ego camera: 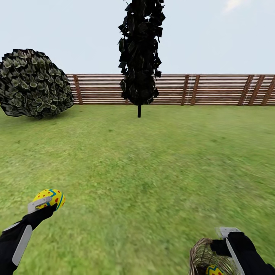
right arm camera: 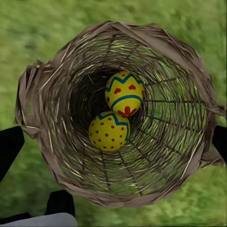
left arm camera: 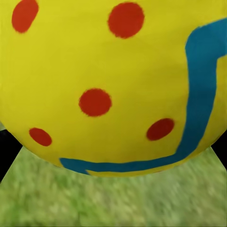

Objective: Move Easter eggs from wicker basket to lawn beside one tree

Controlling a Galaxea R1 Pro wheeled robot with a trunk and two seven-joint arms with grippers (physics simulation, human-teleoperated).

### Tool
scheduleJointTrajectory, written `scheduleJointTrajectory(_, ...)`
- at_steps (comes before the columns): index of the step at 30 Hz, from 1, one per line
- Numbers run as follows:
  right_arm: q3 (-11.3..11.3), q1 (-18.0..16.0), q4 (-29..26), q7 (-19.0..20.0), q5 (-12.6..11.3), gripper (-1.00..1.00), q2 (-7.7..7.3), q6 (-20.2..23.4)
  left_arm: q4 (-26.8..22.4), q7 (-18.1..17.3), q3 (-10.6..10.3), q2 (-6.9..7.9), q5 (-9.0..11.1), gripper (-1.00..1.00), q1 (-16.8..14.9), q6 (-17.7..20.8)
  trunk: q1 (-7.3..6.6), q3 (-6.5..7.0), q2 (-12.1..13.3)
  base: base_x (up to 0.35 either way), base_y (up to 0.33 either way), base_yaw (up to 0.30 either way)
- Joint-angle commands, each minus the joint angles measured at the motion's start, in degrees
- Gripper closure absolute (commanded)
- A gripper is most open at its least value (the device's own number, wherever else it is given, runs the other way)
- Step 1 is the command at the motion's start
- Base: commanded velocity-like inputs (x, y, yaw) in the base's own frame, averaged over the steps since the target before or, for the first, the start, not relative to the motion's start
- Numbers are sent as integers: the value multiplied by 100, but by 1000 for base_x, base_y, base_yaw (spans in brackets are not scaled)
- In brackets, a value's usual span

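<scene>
Currently three eggs counted. One egg (ego camera: 49, 198) sits clamped in the left gripper (ego camera: 42, 204), held above the lawn (ego camera: 145, 172) at the near left of the head view; its long axis lies tilted, roughly level, the narrower end pointing away from the arm. Up close in the left wrist view, the shell (left arm camera: 109, 85) is smooth, glossy yellow with five red dots and a stepped blue band; blurred grass shows beneath it.

Two eggs lie inside the wicker basket (right arm camera: 189, 156), touching each other at its bottom. The hearts egg (right arm camera: 124, 93) has red hearts between two blue bands, and its long axis runs along the basket floor. The dotted egg (right arm camera: 109, 131) has small red dots below a blue zigzag; which way it points I cannot tell.

Basket: brown open weave, round rim, tapered walls, frayed strands at the edge. In the head view it hangs at the near right, above the grass, with one yellow egg top visible inside it. The right gripper (ego camera: 225, 238) is spread wide across its mouth, one dark finger (right arm camera: 9, 146) outside the wall on each side.

Surroundings: short green grass, flat, one narrow dark cypress (ego camera: 140, 53) straight ahead, one rounded bush (ego camera: 34, 84) at far left, and a brown slatted wooden fence (ego camera: 214, 89) across the back.
</scene>
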Motion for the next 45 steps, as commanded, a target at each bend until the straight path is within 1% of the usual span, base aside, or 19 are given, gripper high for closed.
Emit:
scheduleJointTrajectory(1,-82,-3,-8,37,25,-100,3,28,0,-16,7,-12,30,100,-4,35,22,-24,-45,0,0,0)
scheduleJointTrajectory(5,-123,-3,6,37,25,-100,0,33,45,-17,5,-34,30,100,-4,35,110,-96,-205,0,0,0)
scheduleJointTrajectory(9,-136,-3,-8,41,27,-100,-8,38,-26,-31,5,-35,35,100,-4,35,198,-168,-366,0,0,0)
scheduleJointTrajectory(23,-135,-3,-11,37,53,-100,-16,32,0,-24,5,-37,39,100,1,35,506,-419,-927,0,0,0)
scheduleJointTrajectory(29,-141,-3,-15,37,51,-100,-21,35,31,-19,0,-63,44,100,2,35,637,-527,-1168,0,0,0)
scheduleJointTrajectory(32,-139,-3,-19,37,70,-100,-21,37,35,-16,-6,-120,38,100,0,35,703,-581,-1288,0,0,0)
scheduleJointTrajectory(44,-141,-3,-19,37,104,-100,-21,21,30,-15,-12,-175,39,100,4,35,967,-796,-1769,0,0,0)
scheduleJointTrajectory(45,-140,-3,-19,37,105,-100,-21,20,28,-19,-12,-201,39,100,3,35,989,-814,-1810,0,0,0)
